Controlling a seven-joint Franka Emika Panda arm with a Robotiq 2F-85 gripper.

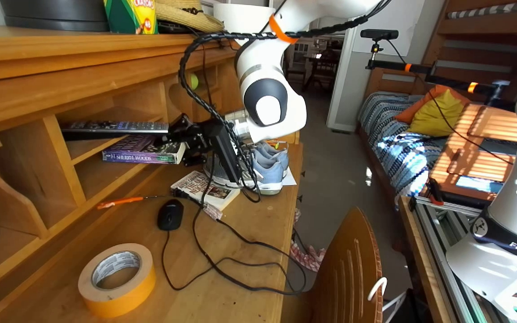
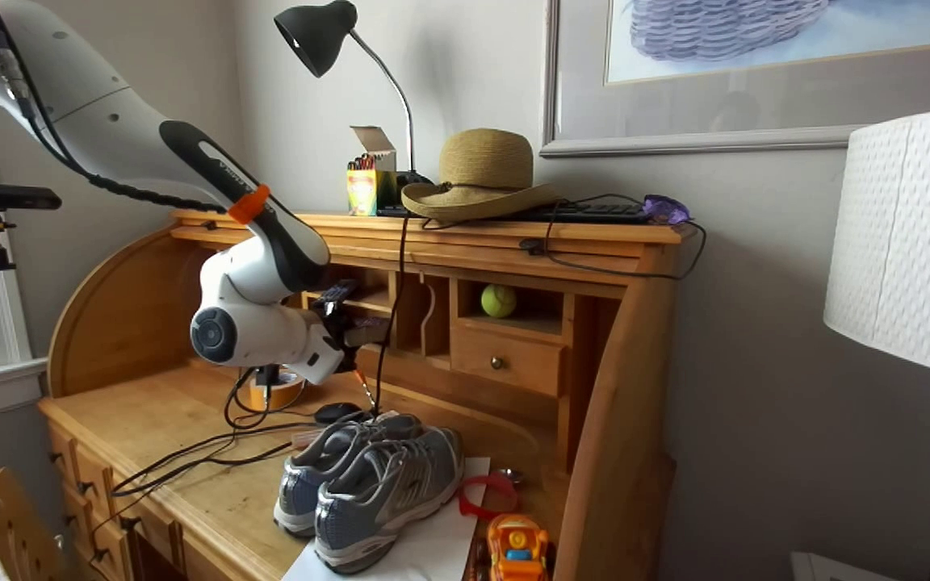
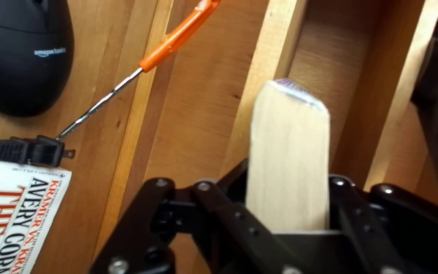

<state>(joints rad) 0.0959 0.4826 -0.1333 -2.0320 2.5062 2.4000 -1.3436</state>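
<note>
The hand (image 3: 287, 179) pinches a purple-covered book (image 1: 144, 157), its page edges facing the wrist camera. The book lies at the lower cubbyhole (image 1: 99, 177); how far inside, I cannot tell. Just above juts a remote control (image 1: 119, 127). In an exterior view, the surface (image 1: 195, 305) below bears a paperback (image 1: 220, 190), farther left a black mouse (image 1: 170, 215) and orange-handled tool (image 1: 121, 202), and near left a tape roll (image 1: 117, 301).

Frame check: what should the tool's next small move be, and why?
Probably ease the purple paperback gently outward, kept level: the tool looks closed on it from both sides, it seems to jut from the cubby, and the remote control lies just above.
</note>
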